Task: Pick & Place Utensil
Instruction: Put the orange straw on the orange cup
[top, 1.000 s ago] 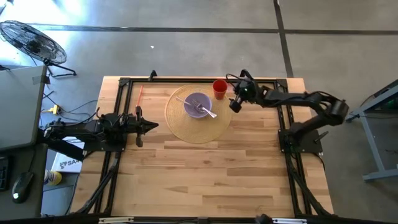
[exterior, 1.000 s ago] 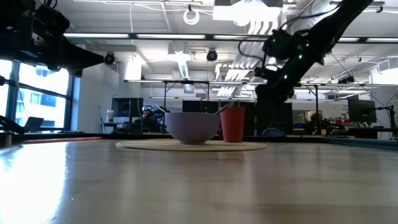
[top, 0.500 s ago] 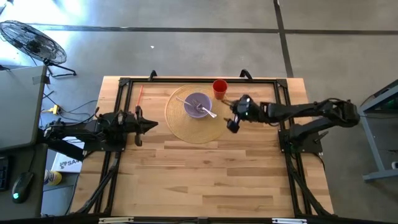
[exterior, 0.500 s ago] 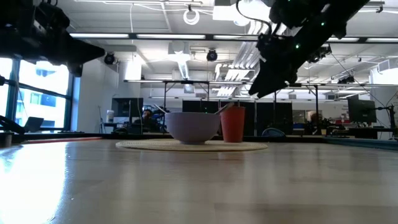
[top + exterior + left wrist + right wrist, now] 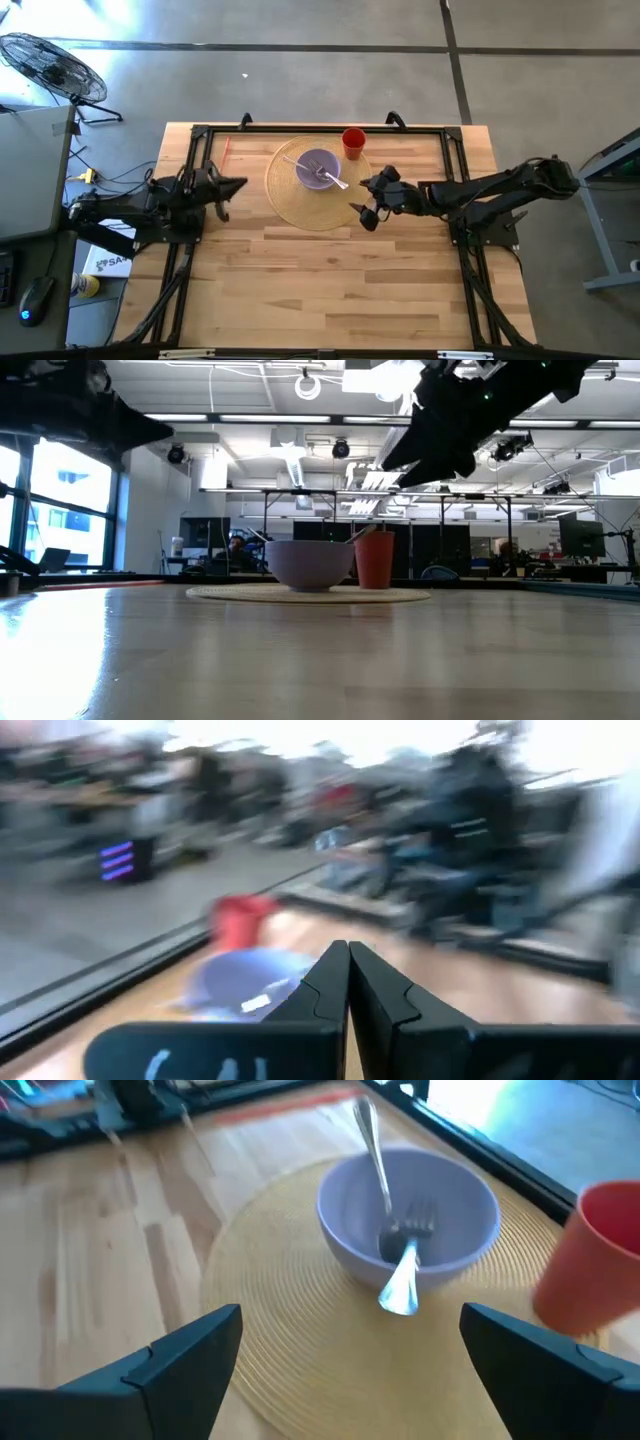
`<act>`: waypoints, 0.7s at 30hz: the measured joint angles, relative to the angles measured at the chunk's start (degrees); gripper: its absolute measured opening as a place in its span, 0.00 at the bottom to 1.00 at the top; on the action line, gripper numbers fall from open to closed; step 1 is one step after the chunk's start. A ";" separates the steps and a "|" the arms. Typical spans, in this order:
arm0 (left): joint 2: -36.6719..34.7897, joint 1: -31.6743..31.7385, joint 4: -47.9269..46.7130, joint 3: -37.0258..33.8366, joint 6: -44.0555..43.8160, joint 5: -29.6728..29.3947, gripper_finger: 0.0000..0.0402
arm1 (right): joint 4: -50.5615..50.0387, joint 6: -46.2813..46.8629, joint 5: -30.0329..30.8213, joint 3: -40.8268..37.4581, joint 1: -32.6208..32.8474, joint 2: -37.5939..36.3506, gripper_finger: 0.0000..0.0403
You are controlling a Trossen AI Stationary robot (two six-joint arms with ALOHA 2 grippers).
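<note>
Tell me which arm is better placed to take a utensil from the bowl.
The right. Its gripper is open at the mat's edge, facing the bowl with the fork and spoon. The left gripper is shut, off the mat.

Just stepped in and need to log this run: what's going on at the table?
Nothing is being held yet. The right pincer hangs open beside the round woven mat, facing the lavender bowl, where a fork and a spoon rest. A red cup stands at the mat's edge near the bowl. The left pincer is moving, shut, on the mat's other side.
</note>
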 joint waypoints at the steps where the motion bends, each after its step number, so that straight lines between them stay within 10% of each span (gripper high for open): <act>1: 0.58 0.02 -2.86 1.35 -0.42 -3.98 0.00 | 1.00 -0.05 -0.20 0.00 0.15 0.00 0.92; 11: 10.81 0.06 -29.10 12.35 -19.22 -35.64 0.00 | 7.34 -2.52 -3.49 0.00 0.24 0.00 0.92; 21: 23.22 8.09 -44.44 16.75 -38.91 -33.20 0.00 | 8.54 -4.26 -6.51 0.00 0.22 0.00 0.92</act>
